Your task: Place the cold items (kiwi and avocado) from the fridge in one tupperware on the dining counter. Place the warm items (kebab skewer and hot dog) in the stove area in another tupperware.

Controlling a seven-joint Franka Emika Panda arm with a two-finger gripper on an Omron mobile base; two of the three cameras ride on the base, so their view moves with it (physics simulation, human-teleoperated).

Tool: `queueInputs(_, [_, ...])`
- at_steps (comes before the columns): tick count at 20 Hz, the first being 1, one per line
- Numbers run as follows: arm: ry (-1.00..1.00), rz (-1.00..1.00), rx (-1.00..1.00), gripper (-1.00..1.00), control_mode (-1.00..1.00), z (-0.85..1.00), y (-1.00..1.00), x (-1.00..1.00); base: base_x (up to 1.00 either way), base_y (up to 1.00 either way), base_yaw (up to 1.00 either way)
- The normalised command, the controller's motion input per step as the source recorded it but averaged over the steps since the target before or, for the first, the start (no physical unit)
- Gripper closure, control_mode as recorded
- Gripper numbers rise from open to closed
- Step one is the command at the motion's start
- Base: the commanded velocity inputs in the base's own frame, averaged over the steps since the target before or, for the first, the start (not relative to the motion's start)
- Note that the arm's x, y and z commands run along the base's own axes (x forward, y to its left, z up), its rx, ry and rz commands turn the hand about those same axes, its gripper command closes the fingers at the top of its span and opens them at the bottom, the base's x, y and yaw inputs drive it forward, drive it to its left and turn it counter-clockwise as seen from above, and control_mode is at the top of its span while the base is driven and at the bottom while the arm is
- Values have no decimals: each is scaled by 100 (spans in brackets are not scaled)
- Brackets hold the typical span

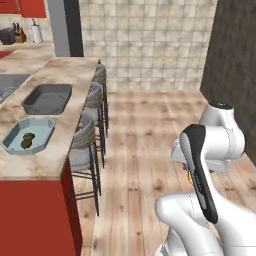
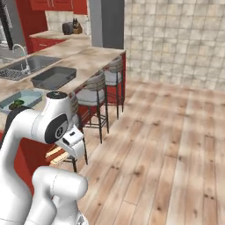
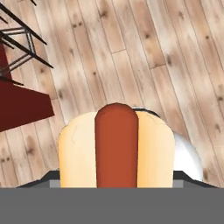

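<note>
A hot dog (image 3: 116, 148), a red sausage in a pale bun, sits close up in the hand view, and my gripper (image 2: 59, 155) is shut on it. It hangs low over the wooden floor, beside the counter's red side. On the dining counter (image 1: 60, 70) a light blue tupperware (image 1: 45, 131) holds two small dark items, a greenish avocado (image 1: 29, 135) and a brownish kiwi (image 1: 26, 144). A dark grey tupperware (image 1: 47, 98) lies behind it with nothing in it. The kebab skewer is out of view.
Three bar stools (image 1: 85, 150) line the counter's floor side. A sink (image 2: 22, 66) with a faucet is set in the counter beyond the containers. A tiled wall (image 1: 150, 40) closes the far end, and open wooden floor (image 2: 167, 145) lies to the right.
</note>
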Motion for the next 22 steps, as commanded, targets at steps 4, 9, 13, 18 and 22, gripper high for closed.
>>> queueInputs(4, [0, 0, 0, 100, 100, 0, 0, 0, 79, -88, 58])
queueInputs(9, [0, 0, 0, 100, 100, 0, 0, 0, 62, -64, 72])
queueInputs(13, [0, 0, 0, 100, 100, 0, 0, 0, 41, -61, 69])
queueInputs(18, [0, 0, 0, 100, 100, 0, 0, 0, 15, -63, 71])
queueInputs(22, [0, 0, 0, 100, 100, 0, 0, 0, 1, -62, 75])
